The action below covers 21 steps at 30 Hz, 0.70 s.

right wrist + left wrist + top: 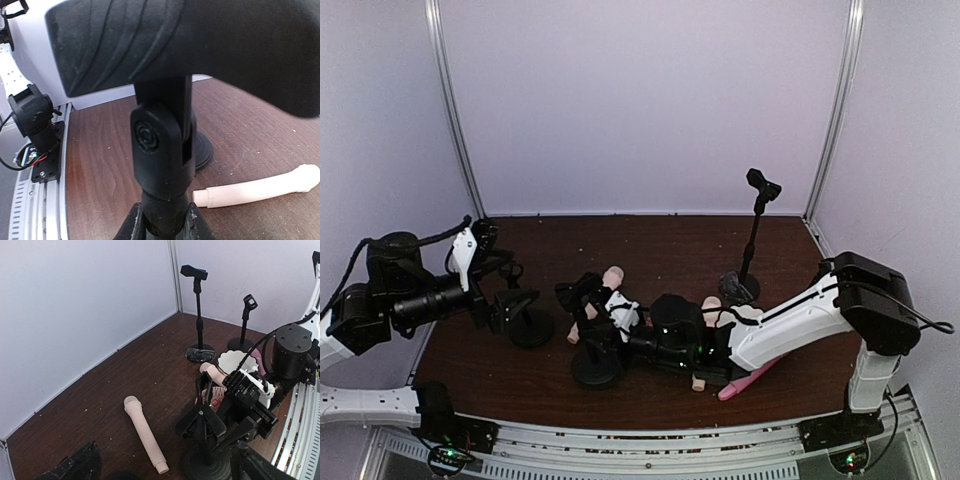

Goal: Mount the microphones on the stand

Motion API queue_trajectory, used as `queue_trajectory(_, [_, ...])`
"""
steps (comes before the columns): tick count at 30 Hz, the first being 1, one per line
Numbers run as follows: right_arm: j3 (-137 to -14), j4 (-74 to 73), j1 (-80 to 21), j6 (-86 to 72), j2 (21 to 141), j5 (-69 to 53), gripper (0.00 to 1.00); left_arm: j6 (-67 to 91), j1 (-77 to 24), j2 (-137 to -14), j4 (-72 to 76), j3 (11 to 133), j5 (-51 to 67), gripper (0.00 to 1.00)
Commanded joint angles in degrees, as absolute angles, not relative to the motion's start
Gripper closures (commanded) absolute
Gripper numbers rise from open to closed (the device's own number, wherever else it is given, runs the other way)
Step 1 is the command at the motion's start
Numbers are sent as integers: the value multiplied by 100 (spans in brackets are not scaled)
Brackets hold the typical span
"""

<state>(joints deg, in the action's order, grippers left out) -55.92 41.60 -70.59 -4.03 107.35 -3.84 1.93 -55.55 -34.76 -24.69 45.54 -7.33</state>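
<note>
None of the three microphones is on a stand yet, so from where I stand the whole job is left to do. One cream microphone [145, 432] lies flat on the table [660, 250], just on the far side of the middle stand [162, 150]. The second cream microphone [212, 373] lies to the right of that stand, partly under the right arm. The pink microphone [752, 378] is farther right again, near the front edge. The right gripper [162, 225] has its fingers clamped on the middle stand's stem, below the empty clip — steadying it, I'd guess. To that stand's left, the left gripper [500, 290] has its fingers wide apart and holds nothing, beside a short stand [528, 322]. The tall stand [755, 235] off to the right is bare too.
</note>
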Motion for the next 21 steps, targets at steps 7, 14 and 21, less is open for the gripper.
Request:
queue_trajectory(7, [-5616, 5401, -7049, -468, 11141, 226, 88, 57, -5528, -3722, -2433, 4702, -160, 8])
queue_trajectory(14, [-5620, 5116, -7047, -541, 11255, 250, 62, -117, -5528, -4046, -2459, 4728, 234, 7])
queue_trajectory(21, [-5142, 4735, -7075, -325, 10688, 417, 42, -178, -5494, -4098, -2281, 4617, 379, 7])
